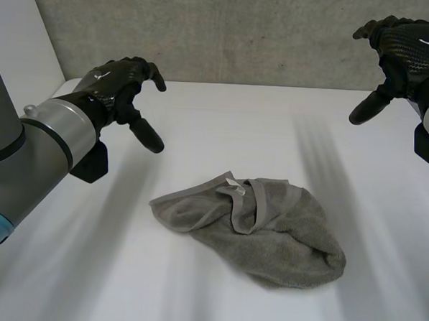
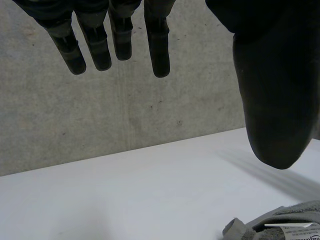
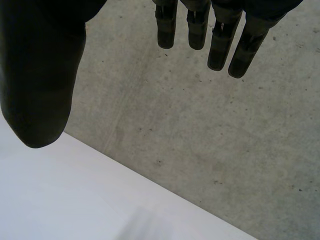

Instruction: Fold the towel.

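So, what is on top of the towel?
On the towel lie only its own folded-over edge and a small white label. What lies beneath its bunched layers is covered.

A small white label (image 2: 294, 229) is lying on the grey towel (image 2: 300, 212), on the thumb side of the left hand (image 2: 270, 100) and well apart from it. Dark print is running along it, but no word is reading clearly. A white emblem (image 1: 102, 75) is showing on the back of the left hand and another (image 1: 428, 42) on the right hand (image 1: 407, 59) — neither is carrying letters.
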Controlling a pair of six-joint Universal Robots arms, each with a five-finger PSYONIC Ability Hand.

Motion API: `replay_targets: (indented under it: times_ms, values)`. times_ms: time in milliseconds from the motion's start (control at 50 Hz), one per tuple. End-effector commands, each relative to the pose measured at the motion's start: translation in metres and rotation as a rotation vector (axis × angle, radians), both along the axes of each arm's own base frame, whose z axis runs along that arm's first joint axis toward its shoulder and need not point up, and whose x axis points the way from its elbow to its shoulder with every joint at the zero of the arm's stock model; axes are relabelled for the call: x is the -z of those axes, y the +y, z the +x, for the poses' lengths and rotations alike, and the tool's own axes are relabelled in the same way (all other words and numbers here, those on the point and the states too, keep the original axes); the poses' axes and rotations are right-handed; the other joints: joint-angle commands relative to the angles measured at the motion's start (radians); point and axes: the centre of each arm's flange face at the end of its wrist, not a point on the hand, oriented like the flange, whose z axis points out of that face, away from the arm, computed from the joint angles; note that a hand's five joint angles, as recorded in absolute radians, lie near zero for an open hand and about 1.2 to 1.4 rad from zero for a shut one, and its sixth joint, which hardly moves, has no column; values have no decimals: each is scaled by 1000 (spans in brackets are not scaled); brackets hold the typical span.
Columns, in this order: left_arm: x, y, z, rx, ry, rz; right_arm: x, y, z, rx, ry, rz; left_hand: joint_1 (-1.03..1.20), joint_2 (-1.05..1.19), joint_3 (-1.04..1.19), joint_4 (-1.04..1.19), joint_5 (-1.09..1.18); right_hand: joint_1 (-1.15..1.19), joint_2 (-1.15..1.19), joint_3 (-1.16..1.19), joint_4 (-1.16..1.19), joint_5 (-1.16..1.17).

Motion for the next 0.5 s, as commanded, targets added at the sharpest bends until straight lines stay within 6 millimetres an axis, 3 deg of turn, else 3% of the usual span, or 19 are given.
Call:
replay_targets:
  times_ms: [20,80,220,500]
  values:
    - [-4,0,5,-48,-4,-7,6,-2,-2,31,8,15,-78,-65,-78,-78,-49,-58,-76,-72,-83,-57]
    - [-8,1,8,-86,-2,-22,8,-4,-3,37,12,25,-78,-65,-78,-78,-49,-58,-76,-72,-83,-57]
    - [-19,4,12,-110,10,-54,37,-10,6,12,78,128,-69,-57,-69,-69,-40,-58,-76,-72,-83,-57]
    - [-18,4,10,-106,8,-53,36,0,17,-23,106,110,-69,-57,-69,-69,-40,-58,-76,-72,-83,-57]
